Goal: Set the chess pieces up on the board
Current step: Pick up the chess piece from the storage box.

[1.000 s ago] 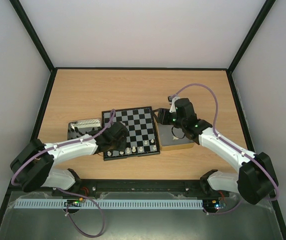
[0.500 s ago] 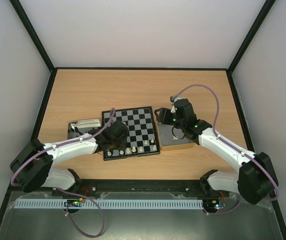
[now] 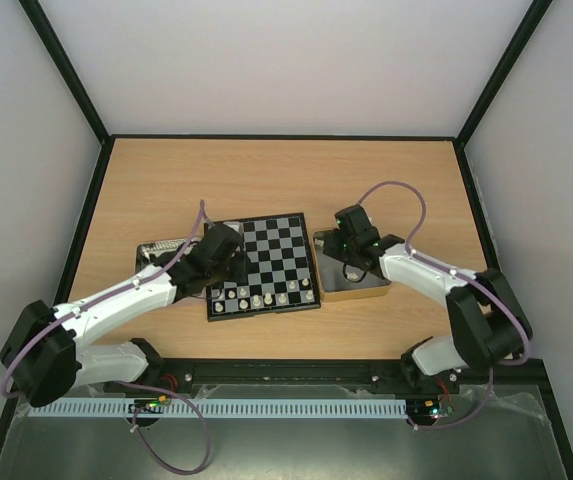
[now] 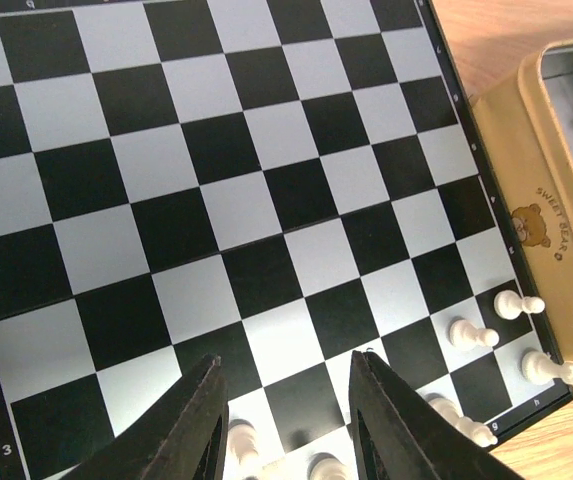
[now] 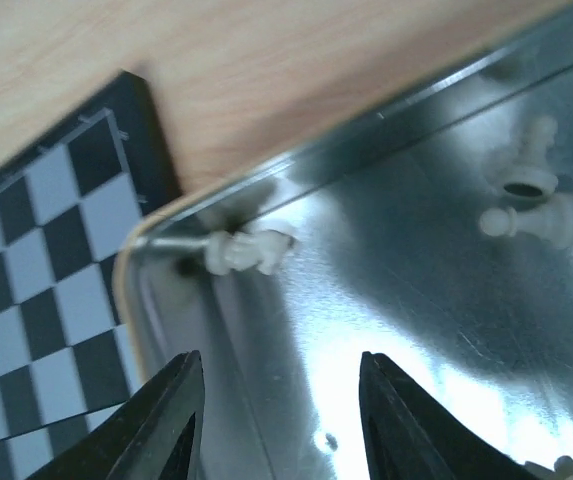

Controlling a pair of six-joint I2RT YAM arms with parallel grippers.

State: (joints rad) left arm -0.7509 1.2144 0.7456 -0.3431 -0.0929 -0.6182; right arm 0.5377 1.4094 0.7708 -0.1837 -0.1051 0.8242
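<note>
White pieces (image 3: pixel 264 298) stood along the near rows of the board (image 3: pixel 276 245), which lay mid-worktop (image 3: pixel 266 180). The left claw (image 4: pixel 286 365) hung over the board's near left squares, fingers spread, gripping nothing. Just right of the board sat a tin (image 3: pixel 351 293). The right claw (image 5: pixel 281 365), fingers likewise apart and empty, hovered over its floor near loose pieces (image 5: pixel 251 250).

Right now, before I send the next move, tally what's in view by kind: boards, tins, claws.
Black-and-silver checked chessboard: 1
Shallow metal tins: 2, tan-walled tin right of the board, grey tin left of it
Claws: 2, left claw, right claw
Total: 5
</note>
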